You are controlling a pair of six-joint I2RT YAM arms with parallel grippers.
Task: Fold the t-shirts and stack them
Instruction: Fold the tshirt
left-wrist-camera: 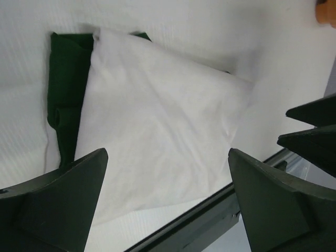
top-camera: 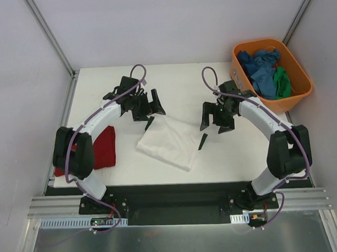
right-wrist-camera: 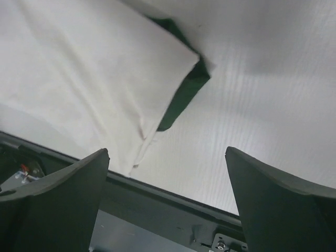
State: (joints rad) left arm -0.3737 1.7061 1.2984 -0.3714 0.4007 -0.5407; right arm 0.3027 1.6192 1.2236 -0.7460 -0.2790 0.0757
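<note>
Two shirts are laid on the white desk (top-camera: 232, 156). Nearest, beside the left arm, a dark red shirt (top-camera: 104, 146) is seen at the desk's left edge, partly hidden by that arm. Further in, at the middle, a white shirt (top-camera: 169, 140) is folded into a rough square, with dark green cloth showing at two corners. Just beyond, the left pincer (top-camera: 148, 107) and right pincer (top-camera: 218, 120) are held above its far corners, each with jaws spread wide and nothing gripped. Farthest, at the far right, blue shirts (top-camera: 258, 65) and a green shirt (top-camera: 282, 83) are heaped in an orange tub (top-camera: 294, 58).
</note>
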